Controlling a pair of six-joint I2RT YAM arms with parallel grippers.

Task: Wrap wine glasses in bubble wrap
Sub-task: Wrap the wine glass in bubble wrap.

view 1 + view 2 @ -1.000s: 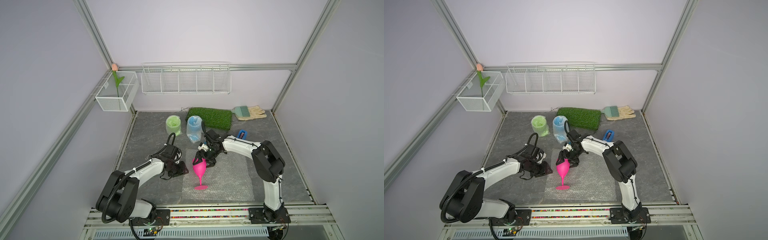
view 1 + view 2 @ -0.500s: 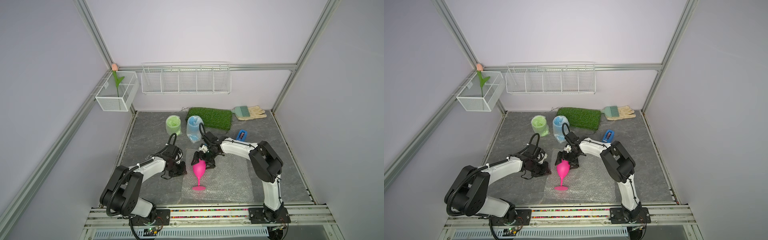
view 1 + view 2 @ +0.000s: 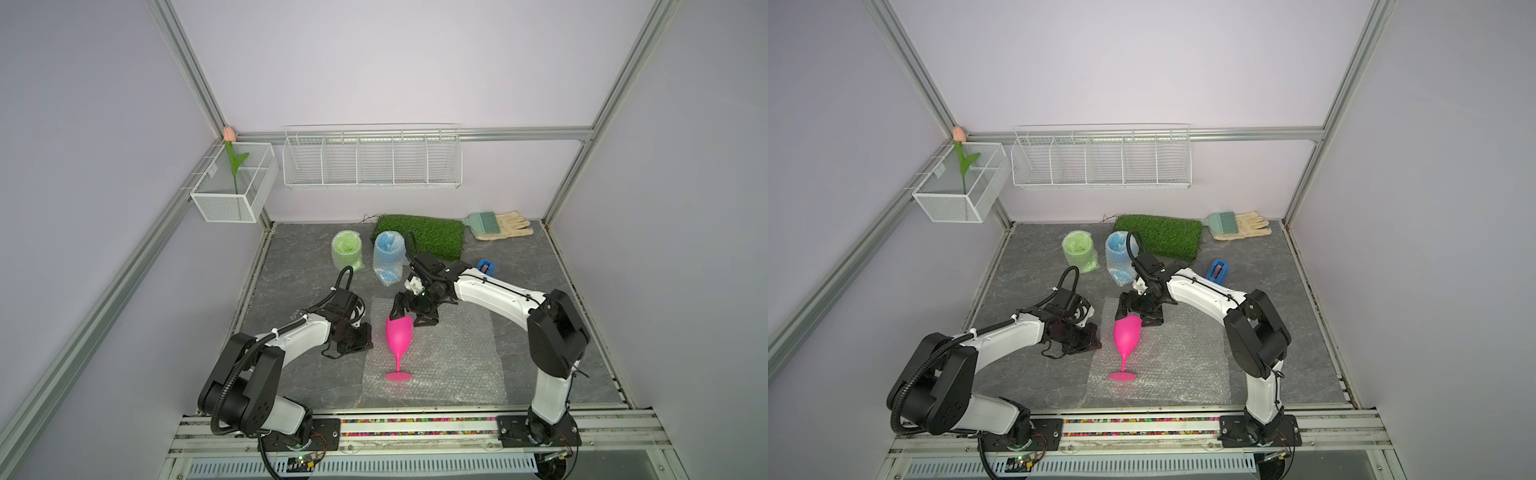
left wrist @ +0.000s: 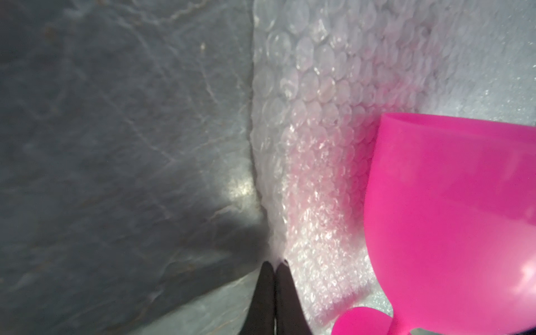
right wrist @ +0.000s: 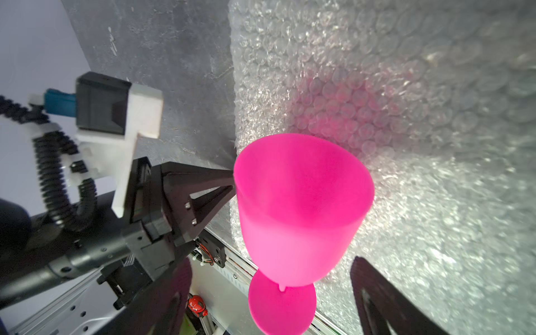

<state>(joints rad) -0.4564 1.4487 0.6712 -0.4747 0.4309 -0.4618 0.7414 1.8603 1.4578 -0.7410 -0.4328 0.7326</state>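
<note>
Left tool (image 4: 274, 265) has closed at the bubble wrap (image 4: 319, 130) edge, hold unclear; right tool (image 5: 269, 261) gapes around pink goblet (image 5: 301, 203).

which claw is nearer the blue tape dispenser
Right. The right claw hangs open over the pink goblet, toward the tape dispenser; the left claw, shut on the bubble wrap edge, lies beyond that goblet.

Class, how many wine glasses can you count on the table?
3. The green goblet and blue goblet sit wrapped near the grass mat; the pink goblet lies bare on the bubble wrap sheet. None seems hidden.
</note>
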